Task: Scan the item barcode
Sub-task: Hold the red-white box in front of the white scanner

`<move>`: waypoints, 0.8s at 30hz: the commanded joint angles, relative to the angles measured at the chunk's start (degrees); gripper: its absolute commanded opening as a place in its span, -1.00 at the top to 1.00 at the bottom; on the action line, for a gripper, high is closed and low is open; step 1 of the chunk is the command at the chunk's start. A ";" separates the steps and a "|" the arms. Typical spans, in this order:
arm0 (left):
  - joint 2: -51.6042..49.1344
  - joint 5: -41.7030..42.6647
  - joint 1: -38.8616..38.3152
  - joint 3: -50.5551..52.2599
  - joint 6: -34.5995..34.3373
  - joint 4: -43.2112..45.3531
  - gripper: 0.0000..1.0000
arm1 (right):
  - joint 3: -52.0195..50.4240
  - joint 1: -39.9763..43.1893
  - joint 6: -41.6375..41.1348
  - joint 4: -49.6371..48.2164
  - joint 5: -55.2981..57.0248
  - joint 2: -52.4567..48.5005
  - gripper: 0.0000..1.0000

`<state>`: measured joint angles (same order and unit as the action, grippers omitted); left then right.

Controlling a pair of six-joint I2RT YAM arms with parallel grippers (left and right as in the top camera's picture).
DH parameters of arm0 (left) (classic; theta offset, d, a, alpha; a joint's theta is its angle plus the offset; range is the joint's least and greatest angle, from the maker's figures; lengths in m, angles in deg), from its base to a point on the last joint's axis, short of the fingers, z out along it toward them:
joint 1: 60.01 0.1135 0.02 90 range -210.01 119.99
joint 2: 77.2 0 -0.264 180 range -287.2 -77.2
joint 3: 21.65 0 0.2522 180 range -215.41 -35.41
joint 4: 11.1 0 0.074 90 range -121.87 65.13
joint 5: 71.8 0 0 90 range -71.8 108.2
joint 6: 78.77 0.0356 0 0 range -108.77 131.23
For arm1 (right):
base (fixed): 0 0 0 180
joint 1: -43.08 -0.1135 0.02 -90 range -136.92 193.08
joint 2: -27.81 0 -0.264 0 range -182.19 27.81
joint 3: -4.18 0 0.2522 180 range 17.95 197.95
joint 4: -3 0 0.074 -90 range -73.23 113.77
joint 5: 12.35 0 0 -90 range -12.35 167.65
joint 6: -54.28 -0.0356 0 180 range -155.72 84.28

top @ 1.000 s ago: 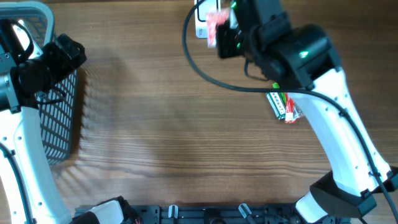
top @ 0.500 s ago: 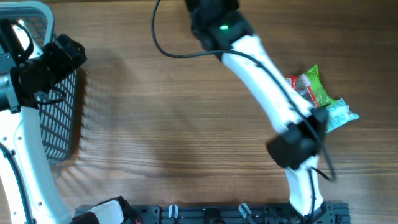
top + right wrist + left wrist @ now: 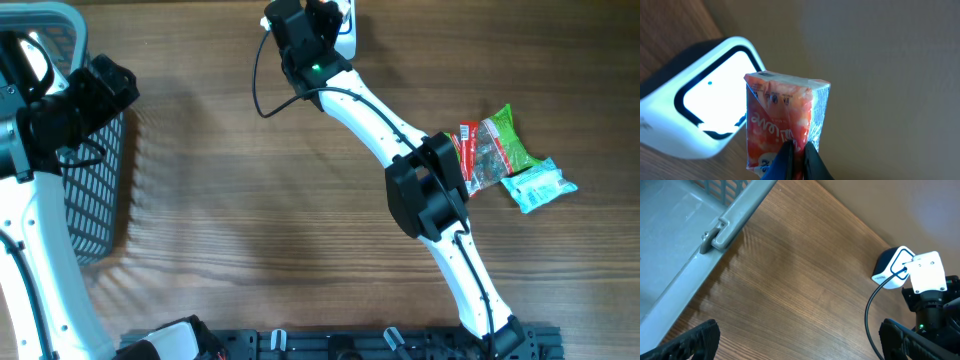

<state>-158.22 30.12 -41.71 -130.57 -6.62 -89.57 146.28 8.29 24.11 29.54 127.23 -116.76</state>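
My right gripper (image 3: 797, 148) is shut on the lower edge of a red-and-white packet (image 3: 785, 112), the item, and holds it upright. Right beside the packet, to its left, is the white barcode scanner (image 3: 710, 107) with its window lit. The overhead view shows the right arm (image 3: 370, 110) stretched to the table's far edge, its wrist next to the scanner (image 3: 347, 35); the packet is hidden there. At the far left, my left gripper (image 3: 800, 336) stands open over bare wood, holding nothing. The scanner (image 3: 890, 270) shows at the top middle of the overhead view.
A grey mesh basket (image 3: 95, 190) stands at the left edge, its rim (image 3: 735, 222) just beyond my left gripper. Red and green packets (image 3: 488, 148) and a blue-white packet (image 3: 540, 185) lie at the right. A black cable (image 3: 262, 85) loops from the right wrist.
The right arm has swung over: its wrist shifted left along the far edge, and the elbow no longer covers the packets at the right. The packet is still gripped. The left arm has not moved.
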 commanded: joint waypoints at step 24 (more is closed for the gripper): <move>0.07 0.68 -0.20 -0.48 0.94 0.11 -1.00 | -1.11 3.54 -7.74 5.95 -6.08 -2.34 0.91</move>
<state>-158.22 30.12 -41.71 -130.57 -6.62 -89.57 145.78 11.77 20.55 35.81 122.23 -117.85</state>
